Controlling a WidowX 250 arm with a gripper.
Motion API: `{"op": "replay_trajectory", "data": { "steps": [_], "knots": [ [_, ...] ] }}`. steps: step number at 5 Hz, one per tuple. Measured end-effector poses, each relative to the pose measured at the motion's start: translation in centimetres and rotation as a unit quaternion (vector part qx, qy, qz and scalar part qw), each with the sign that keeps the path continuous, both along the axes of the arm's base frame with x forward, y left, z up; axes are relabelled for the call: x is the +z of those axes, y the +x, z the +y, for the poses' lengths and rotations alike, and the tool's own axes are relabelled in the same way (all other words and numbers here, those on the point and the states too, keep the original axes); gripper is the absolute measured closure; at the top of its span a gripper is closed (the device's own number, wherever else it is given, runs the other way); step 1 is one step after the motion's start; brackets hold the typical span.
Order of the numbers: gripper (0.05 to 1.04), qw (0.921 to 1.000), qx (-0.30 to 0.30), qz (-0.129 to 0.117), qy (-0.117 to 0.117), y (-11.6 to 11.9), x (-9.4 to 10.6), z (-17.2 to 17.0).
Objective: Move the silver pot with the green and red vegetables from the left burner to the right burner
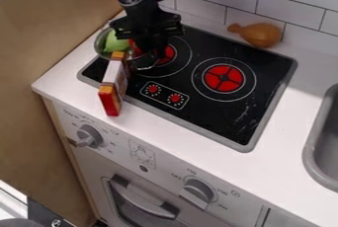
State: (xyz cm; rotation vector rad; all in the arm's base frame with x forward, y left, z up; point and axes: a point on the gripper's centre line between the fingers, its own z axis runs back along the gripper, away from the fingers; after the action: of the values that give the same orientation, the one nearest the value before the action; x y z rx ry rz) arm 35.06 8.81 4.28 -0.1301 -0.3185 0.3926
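You have the black two-finger claw (153,52) at the silver metal pot's (98,47) right side in view, opening state indeterminable, and the slim red-and-orange rectangular box (113,85) to its lower left, long axis pointing toward the white counter's (198,139) front edge.

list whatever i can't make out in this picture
All in the camera view:
- part of the pan: behind the box
- part of the left burner: behind the claw
- the sink's right side: cut off by the edge
- print on the box: too small
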Motion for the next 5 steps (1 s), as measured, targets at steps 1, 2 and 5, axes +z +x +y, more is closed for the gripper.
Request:
{"op": "replay_trajectory", "data": {
  "steps": [1, 2, 5],
  "knots": [
    [0.988, 0.9999, 0.007, -0.003, -0.010, 0.5, 0.6, -0.1],
    [1.000, 0.9998, 0.007, -0.005, -0.015, 0.8, 1.0, -0.2],
    [1.018, 0.9997, -0.019, 0.013, 0.008, 1.5, 2.4, -0.7]
  ]
}}
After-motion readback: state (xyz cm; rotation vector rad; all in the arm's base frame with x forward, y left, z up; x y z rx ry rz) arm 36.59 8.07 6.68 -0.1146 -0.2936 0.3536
